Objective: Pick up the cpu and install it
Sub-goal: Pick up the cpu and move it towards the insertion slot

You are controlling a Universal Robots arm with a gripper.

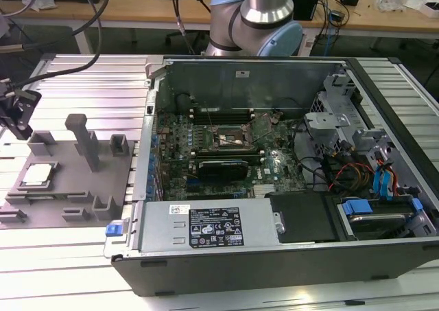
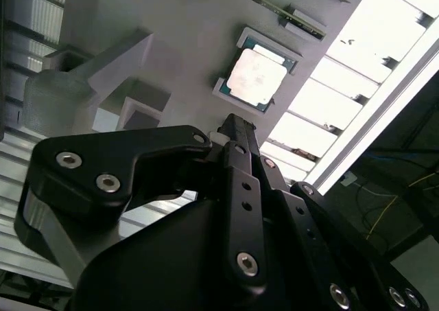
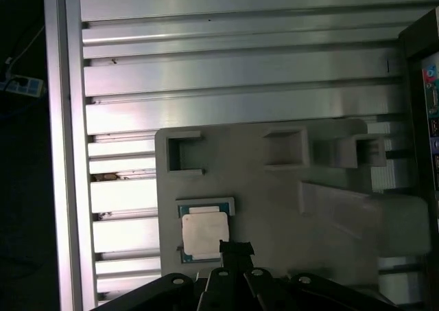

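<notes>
Hovering near the cpu (image 3: 204, 234), the gripper (image 3: 235, 248) looks to be above it and not touching. That is a judgement. Fingers (image 2: 240, 156) are pressed together with nothing between them. The cpu lies flat, silvery top up, in a shallow recess of the grey fixture (image 1: 75, 191). The fixture is on the slotted metal surface (image 1: 68, 270) at the exterior view's left, right beside the open computer case (image 1: 274, 266).

Step in hand, my read: approach for the pick, cpu not yet lifted. To do it well:
- Spread the fingers wider than the chip before descending.
- Centre over the lid and stay square to the recess walls.
- Come straight down and take two opposite edges lightly, without scraping the top.
- Keep clear of the tall post (image 1: 86, 143) on the fixture.

Views:
- The exterior view gives the layout: gripper (image 1: 20, 122) at the fixture end, and the motherboard (image 1: 206, 163) with its socket (image 1: 230, 138) inside the case.
- The first wrist view looks flat onto the fixture. The fingertips line up with one corner of the chip, not its middle.
- The second wrist view sees the cpu (image 2: 257, 77) at a slant, showing the recess lip and green rim, with the gripper (image 2: 233, 124) pointing toward it.
</notes>
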